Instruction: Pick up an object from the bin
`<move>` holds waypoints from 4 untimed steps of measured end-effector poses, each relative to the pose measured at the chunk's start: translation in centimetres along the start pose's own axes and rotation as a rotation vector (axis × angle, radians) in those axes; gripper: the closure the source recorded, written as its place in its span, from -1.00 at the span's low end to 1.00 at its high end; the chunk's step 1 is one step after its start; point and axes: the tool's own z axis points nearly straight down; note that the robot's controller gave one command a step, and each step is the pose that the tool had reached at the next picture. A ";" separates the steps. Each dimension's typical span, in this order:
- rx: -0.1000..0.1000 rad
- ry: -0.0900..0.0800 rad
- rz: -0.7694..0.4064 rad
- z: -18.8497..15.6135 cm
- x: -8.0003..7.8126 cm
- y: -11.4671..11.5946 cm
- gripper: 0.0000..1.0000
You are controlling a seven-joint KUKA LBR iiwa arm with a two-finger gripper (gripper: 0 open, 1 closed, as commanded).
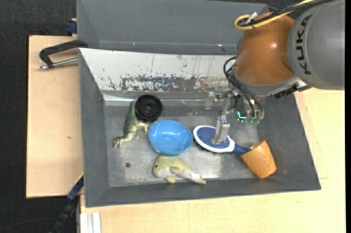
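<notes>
Camera view has the end effector [222, 136] directly over the white-rimmed blue brush [205, 136], grip state unclear.

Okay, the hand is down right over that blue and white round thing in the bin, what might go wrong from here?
First, the blue-and-white round thing lies low and flat, so the hand may slide off its rim instead of catching it. Second, the orange cup lies right beside it and the blue egg sits close on the other side; either might get knocked or dragged along.
</notes>
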 end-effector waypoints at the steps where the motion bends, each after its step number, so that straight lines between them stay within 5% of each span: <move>1: 0.001 -0.001 -0.240 7.5 5.0 -2.5 -1.00; 2: 0.001 -0.006 -0.241 7.3 4.8 -2.4 1.00; 3: 0.004 -0.014 -0.777 5.0 5.0 2.0 1.00; 4: 0.007 -0.020 -0.800 -7.4 4.7 4.1 1.00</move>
